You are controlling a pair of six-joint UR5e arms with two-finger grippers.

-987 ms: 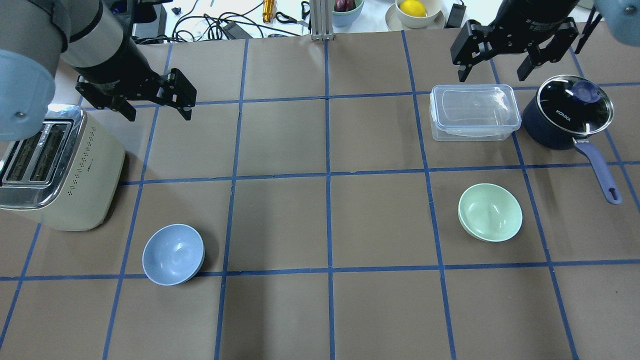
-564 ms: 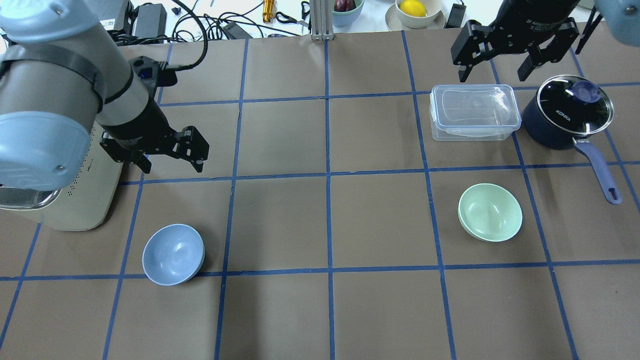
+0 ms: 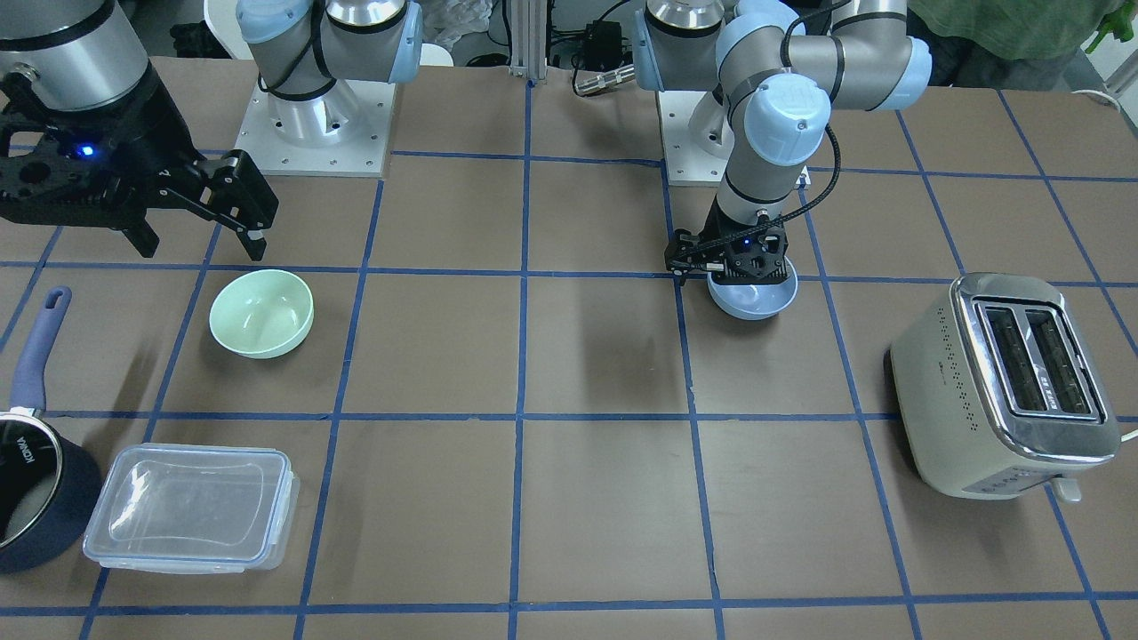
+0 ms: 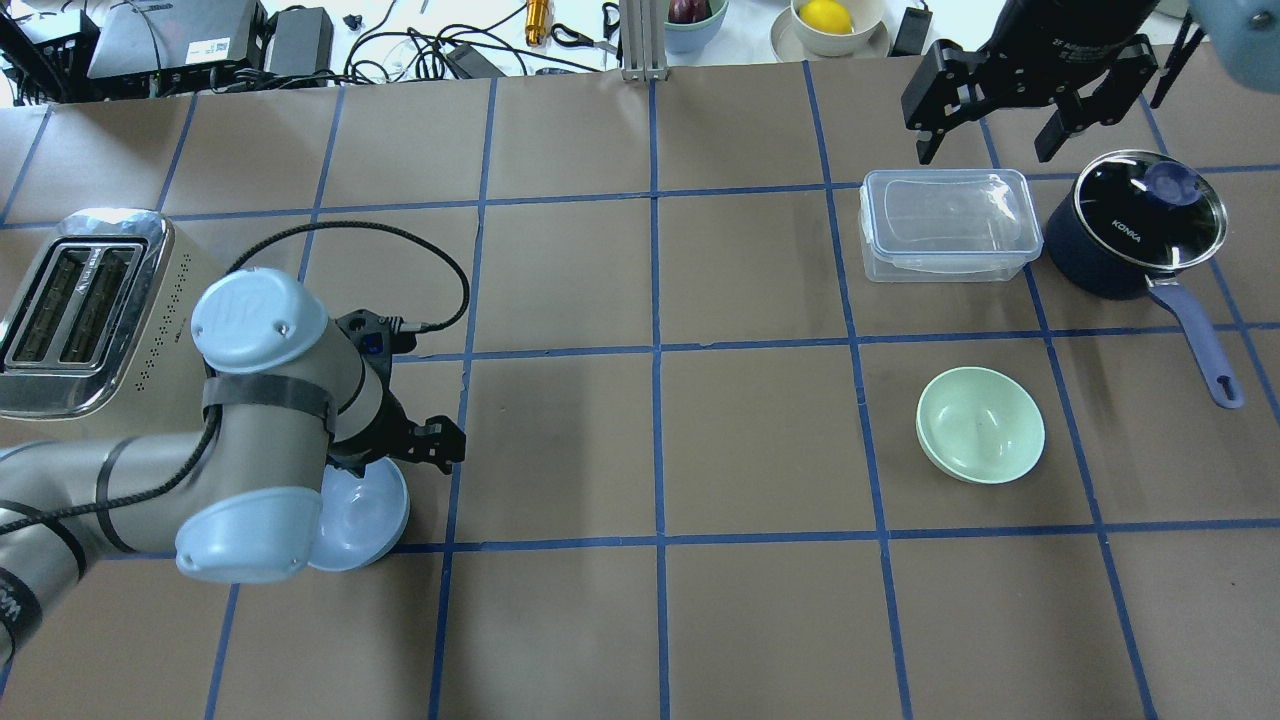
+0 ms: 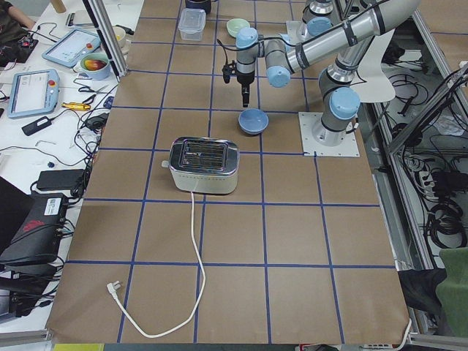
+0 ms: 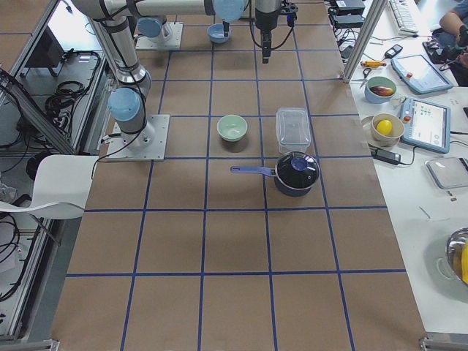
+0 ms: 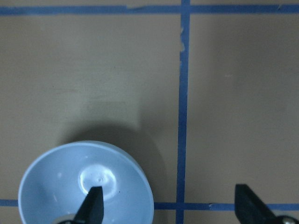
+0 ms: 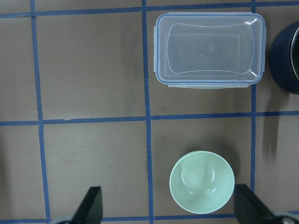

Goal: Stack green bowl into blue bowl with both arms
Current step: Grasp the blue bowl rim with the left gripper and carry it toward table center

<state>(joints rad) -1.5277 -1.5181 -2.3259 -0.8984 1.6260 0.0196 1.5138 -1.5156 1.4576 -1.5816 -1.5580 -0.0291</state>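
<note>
White lettering reads "KONKA" on the glass lid [image 4: 1150,205] of the dark saucepan [image 4: 1090,262]; no other text is legible.

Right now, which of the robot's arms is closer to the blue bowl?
Left. Its end effector hangs directly over the blue bowl, open, straddling its rim. The right end effector hovers far across the table, open, on the green bowl's side.

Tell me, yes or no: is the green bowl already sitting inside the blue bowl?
No, the green bowl rests alone, well apart from the blue bowl.
</note>
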